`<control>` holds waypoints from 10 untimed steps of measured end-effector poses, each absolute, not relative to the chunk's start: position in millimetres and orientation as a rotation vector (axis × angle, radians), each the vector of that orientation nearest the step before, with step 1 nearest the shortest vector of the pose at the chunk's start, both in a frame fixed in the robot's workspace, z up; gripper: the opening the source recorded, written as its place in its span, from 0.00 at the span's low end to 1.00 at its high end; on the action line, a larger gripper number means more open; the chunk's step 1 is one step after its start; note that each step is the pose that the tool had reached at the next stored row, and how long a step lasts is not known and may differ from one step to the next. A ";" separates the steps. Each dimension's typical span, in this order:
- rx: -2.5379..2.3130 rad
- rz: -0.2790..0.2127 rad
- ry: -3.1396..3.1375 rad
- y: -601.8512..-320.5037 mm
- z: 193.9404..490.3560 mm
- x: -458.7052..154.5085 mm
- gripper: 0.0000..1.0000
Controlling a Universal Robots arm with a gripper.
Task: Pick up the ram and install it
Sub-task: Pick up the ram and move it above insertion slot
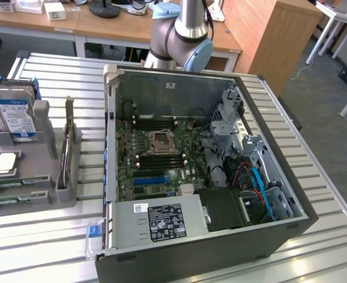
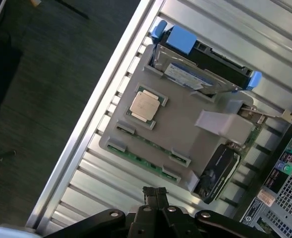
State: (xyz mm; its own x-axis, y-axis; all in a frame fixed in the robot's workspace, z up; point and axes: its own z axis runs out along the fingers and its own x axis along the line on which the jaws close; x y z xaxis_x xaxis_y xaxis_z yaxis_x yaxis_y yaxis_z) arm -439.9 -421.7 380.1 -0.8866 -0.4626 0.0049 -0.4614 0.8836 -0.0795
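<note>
Green board, thin and light by the look of it, stiff but fragile: the ram (image 2: 142,159) lies flat in the grey holder (image 2: 185,114) near the processor (image 2: 145,105). Best pinched by its long edges, I'd say. The gripper (image 2: 155,192) hangs well above, fingers pressed together, empty, the arm (image 1: 182,35) rising behind the computer case (image 1: 220,256).

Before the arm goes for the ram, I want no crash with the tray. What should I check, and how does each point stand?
1. Is the long green ram stick lying in the grey plastic holder tray? Ok.
2. Is the gripper empty? Ok.
3. Are the jaws open for a grasp? Not ok, they are shut.
4. Is the black computer case open, with the black memory slots exposed? Ok.
5. Are the slot latches open? Cannot tell.
</note>
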 end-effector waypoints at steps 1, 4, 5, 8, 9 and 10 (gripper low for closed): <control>-0.754 -0.125 3.033 -421.7 380.0 -440.2 0.11; -0.781 -0.136 3.027 -421.6 379.8 -441.2 0.11; -0.790 -0.139 3.025 -421.6 379.7 -441.6 0.11; -0.817 -0.151 3.018 -421.5 379.5 -442.7 0.11; -0.826 -0.155 3.016 -421.4 379.5 -443.1 0.11; -0.835 -0.160 3.014 -421.4 379.5 -443.5 0.11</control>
State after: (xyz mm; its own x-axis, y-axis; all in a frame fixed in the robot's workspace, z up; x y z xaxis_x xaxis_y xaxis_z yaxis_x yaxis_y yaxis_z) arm -443.5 -421.4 379.5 -0.8576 -0.5140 0.0178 -0.5130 0.8524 -0.1010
